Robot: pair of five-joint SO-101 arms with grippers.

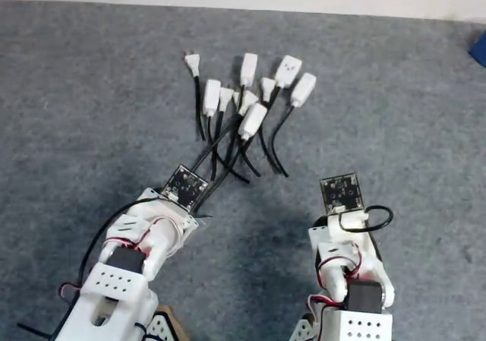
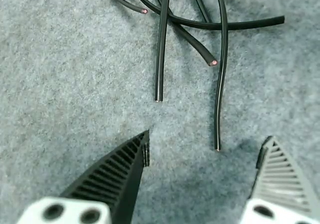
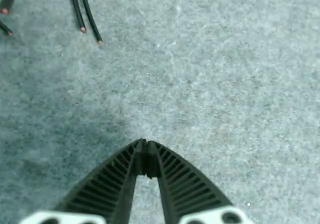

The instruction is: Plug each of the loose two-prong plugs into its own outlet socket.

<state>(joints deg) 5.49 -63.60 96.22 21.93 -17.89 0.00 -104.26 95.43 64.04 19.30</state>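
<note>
Low on the left, the left arm [image 1: 140, 246] leans forward and slants toward the middle of the grey mat [image 1: 76, 113], its wrist board [image 1: 186, 185] hanging over the near ends of the black cords [image 1: 220, 155]. From its wrist view, the left gripper [image 2: 208, 136] hovers just above the mat with its jaws spread wide. One cut cord end [image 2: 217, 146] lies between the fingertips and another [image 2: 158, 99] lies just ahead of them. Neither touches a finger. Past the arm, in the middle of the far half of the mat, the white plugs and sockets [image 1: 250, 98] lie bunched together, their cords fanning back toward the robot and crossing one another. From above, some plugs and sockets can be told apart. One small piece [image 1: 192, 61] sits slightly apart at the bunch's left edge. To the right, the right arm [image 1: 349, 269] points nearly straight ahead, folded lower and held well short of the bunch. The right gripper [image 3: 146, 149] has its jaws pressed together on nothing, over bare mat, with a few cord tips [image 3: 91, 27] lying some way ahead. A blue object [image 1: 479, 48] sits at the far right edge.
</note>
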